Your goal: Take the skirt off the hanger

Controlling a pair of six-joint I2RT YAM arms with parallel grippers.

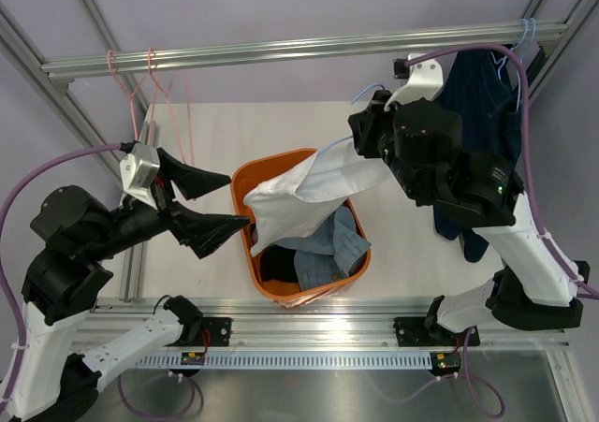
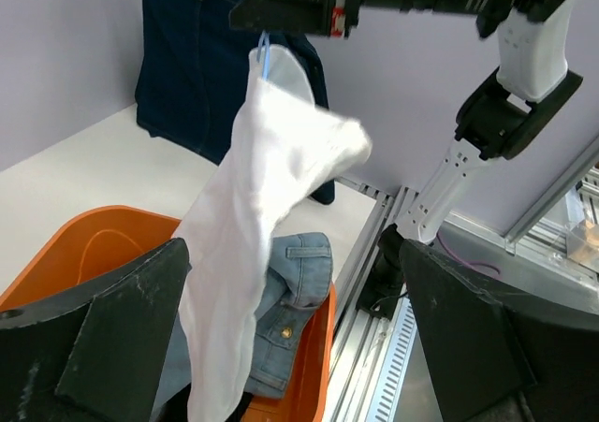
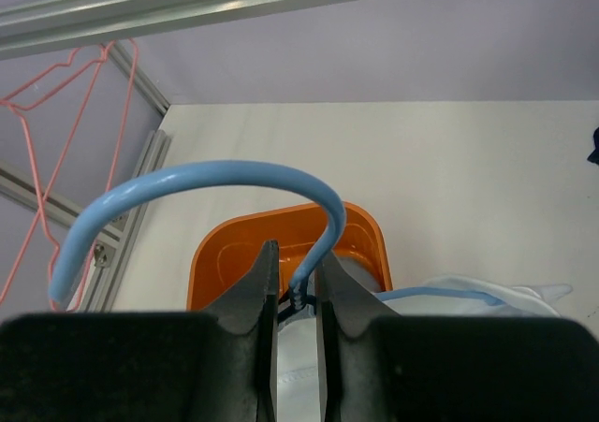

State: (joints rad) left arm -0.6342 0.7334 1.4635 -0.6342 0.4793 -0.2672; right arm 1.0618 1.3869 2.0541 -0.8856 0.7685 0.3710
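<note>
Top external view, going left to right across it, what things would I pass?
First the thin pink wire hangers on the rail, then the left arm's black fingers, orange plastic basket, dark navy hanging garment.

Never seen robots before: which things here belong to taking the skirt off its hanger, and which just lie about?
Job:
white skirt, still on its hanger
pink hangers, bare on the rail
right gripper, shut on a light-blue hanger bearing the white skirt
left gripper, open

Lying about:
navy jeans, hanging
denim and black garments, in the basket
</note>
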